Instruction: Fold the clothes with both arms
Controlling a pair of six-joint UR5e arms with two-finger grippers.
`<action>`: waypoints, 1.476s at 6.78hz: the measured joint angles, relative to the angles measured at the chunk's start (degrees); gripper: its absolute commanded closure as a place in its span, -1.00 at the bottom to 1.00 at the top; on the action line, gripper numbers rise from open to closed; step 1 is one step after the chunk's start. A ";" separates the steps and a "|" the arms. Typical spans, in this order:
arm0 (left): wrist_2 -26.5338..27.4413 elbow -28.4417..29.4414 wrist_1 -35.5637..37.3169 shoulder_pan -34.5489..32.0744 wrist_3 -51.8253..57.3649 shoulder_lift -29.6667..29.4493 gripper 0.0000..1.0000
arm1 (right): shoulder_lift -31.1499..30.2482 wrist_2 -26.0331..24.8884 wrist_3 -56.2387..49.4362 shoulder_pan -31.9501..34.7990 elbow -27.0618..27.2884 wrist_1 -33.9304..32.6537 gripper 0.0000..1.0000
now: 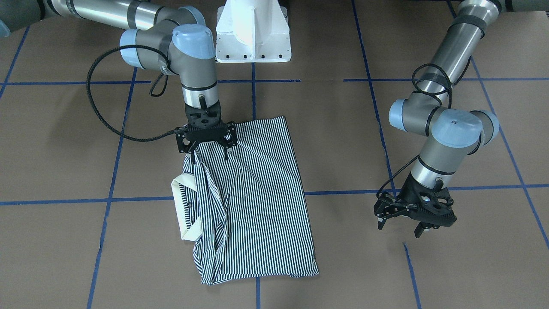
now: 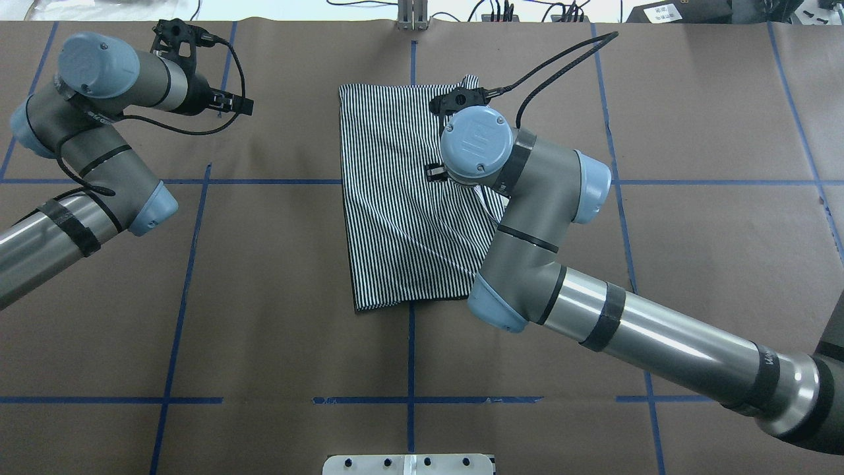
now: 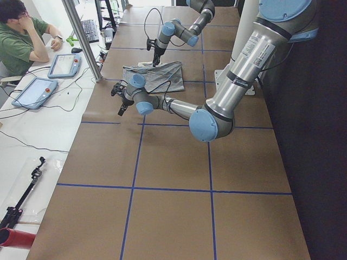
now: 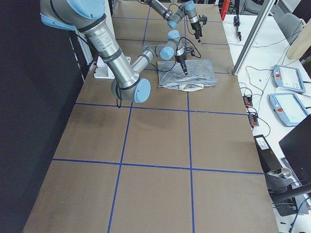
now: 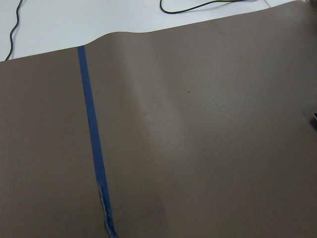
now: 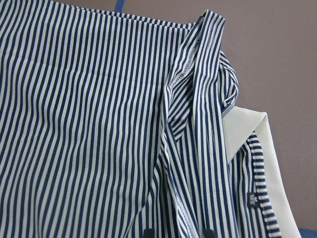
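The striped polo shirt (image 1: pixel 261 201) lies folded into a long rectangle at the table's middle, with its cream collar (image 1: pixel 182 206) sticking out at one side. My right gripper (image 1: pixel 210 155) stands low over the middle of the shirt's collar side, fingers apart, with a bunched striped fold between the fingertips (image 6: pixel 147 232). In the overhead view the right wrist hides that gripper over the shirt (image 2: pixel 395 198). My left gripper (image 1: pixel 399 227) is open and empty above bare table, well away from the shirt. It also shows in the overhead view (image 2: pixel 231 104).
The white pedestal base (image 1: pixel 253 34) stands at the robot's edge. Blue tape lines (image 1: pixel 111 163) cross the brown table cover. An operator (image 3: pixel 21 38) sits beyond the far edge beside tablets and a metal post (image 3: pixel 81 38).
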 measured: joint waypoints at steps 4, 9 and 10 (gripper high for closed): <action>-0.39 0.03 0.08 0.06 -0.59 0.05 -1.00 | 1.18 1.21 -5.31 0.28 -4.46 0.06 0.39; -0.45 0.04 0.02 0.06 -0.62 0.05 -1.00 | 0.12 1.60 -6.00 0.57 -4.30 0.14 1.00; -0.45 0.04 0.00 0.06 -0.64 0.05 -1.00 | -0.86 2.39 -6.12 0.90 -3.76 0.25 1.00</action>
